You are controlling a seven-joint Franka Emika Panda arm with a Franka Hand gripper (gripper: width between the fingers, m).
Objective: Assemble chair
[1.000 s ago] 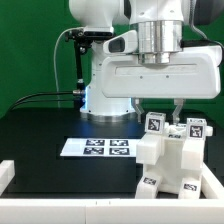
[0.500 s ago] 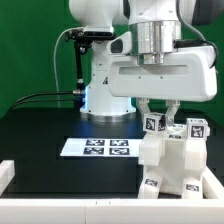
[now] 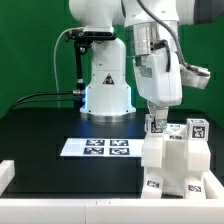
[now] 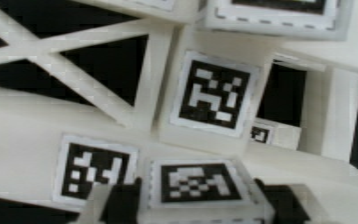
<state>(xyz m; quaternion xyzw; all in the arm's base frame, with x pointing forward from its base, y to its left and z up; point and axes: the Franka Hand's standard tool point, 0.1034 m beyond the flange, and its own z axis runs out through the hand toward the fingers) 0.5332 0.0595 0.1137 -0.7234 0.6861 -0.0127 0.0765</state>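
Tool at chair (image 3: 175,160) top post; jaws are closed on it. Risk: misaligned move knocks assembly on counter (image 3: 45,130).

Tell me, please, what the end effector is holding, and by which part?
The end effector appears closed on a tagged upright post atop the chunky white plastic chair assembly; the contact itself is partly hidden.

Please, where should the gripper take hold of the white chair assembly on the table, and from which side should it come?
Probably from above, on the tagged upright post at the top of the chair. It stands up clear of the blocky body, which looks too wide for the fingers. The gripper already sits over that post and appears to be holding it.
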